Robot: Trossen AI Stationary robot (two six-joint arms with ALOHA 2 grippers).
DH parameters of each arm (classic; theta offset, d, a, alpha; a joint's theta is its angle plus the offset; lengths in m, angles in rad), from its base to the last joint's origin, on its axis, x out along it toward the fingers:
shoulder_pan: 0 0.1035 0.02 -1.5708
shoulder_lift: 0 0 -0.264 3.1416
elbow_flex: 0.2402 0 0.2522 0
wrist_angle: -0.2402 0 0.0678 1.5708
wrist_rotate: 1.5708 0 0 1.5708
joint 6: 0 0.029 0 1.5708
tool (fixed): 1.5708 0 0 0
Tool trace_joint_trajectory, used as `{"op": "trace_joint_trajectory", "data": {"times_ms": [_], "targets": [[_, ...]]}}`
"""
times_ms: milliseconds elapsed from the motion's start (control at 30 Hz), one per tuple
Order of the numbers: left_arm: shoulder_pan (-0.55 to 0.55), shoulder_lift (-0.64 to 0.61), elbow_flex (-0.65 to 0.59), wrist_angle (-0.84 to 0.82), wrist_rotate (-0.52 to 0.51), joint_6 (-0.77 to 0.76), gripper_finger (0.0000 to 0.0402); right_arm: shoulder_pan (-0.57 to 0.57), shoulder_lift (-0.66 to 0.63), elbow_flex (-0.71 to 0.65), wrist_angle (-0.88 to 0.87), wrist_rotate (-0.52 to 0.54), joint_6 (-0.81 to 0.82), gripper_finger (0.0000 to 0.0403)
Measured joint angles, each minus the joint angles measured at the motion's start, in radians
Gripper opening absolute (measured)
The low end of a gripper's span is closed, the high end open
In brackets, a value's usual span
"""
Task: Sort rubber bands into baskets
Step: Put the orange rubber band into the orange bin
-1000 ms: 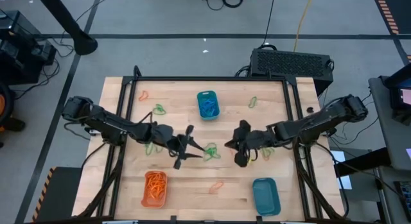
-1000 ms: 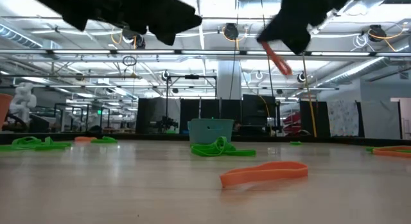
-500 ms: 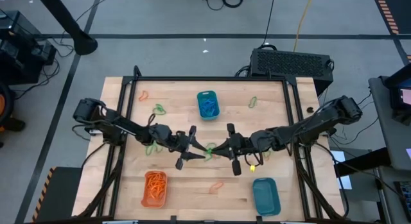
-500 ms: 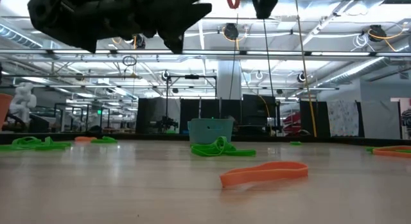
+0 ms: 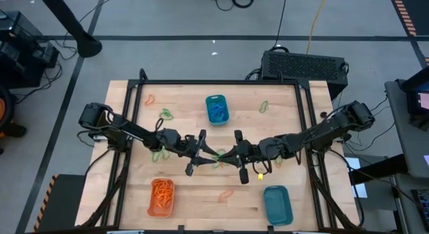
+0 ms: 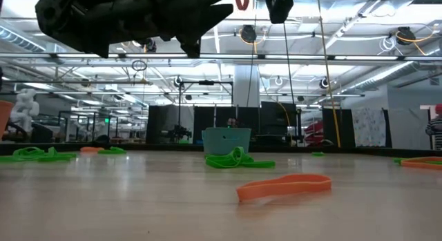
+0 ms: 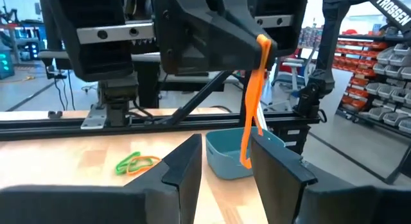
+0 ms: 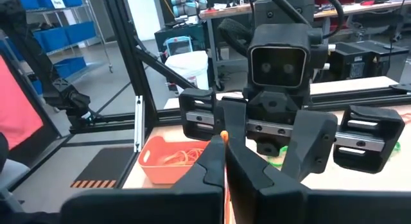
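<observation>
Right gripper: the right gripper [image 5: 236,155] is held above mid-table with its fingers pressed together on an orange band [image 7: 252,105], which hangs down from the tips as a long loop.
Left gripper: the left gripper [image 5: 201,155] is faced nose to nose with the right one; its fingers [image 7: 186,166] are parted about halfway, nothing is gripped, and the hanging loop is seen just beyond the gap.
Handover risk: if a pass between the arms is meant, the loop could be missed by the half-parted fingers, or the two sets of fingertips could be knocked together, since they are nearly touching.
Drop risk: if the band is let go here, it would likely be landed on the green bands [image 5: 219,159] lying below and mixed with them.
Baskets: the orange basket [image 5: 161,196] is set near the front left, one blue basket [image 5: 277,203] near the front right, the other blue basket [image 5: 216,108] at the far middle; all are well apart from the grippers.
Loose bands: an orange band [image 6: 283,186] is left on the wood near the front edge; green ones are scattered towards the back corners.
Open room: bare wood is left between the grippers and each front basket; the dark frame rail [image 5: 221,82] around the table is kept well clear.
</observation>
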Motion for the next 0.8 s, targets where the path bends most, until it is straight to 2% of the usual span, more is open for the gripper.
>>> {"op": "trace_joint_trajectory", "data": {"times_ms": [300, 600, 700, 800], "targets": [[0.0, 0.0, 0.031, 0.001, -0.004, 0.001, 0.0137, -0.026, 0.0, 0.0, -0.002, 0.008, -0.001, 0.0], [0.0, 0.0, 0.057, -0.069, -0.003, 0.002, 0.0131, -0.035, 0.0, 0.0, -0.004, 0.007, -0.005, 0.0], [0.0, 0.0, 0.057, -0.067, -0.003, 0.003, 0.0101, -0.035, 0.0, 0.0, -0.016, 0.007, -0.006, 0.0], [0.0, 0.0, 0.057, -0.058, -0.004, 0.026, 0.0041, -0.035, 0.0, 0.0, -0.021, 0.006, -0.006, 0.0]]}}
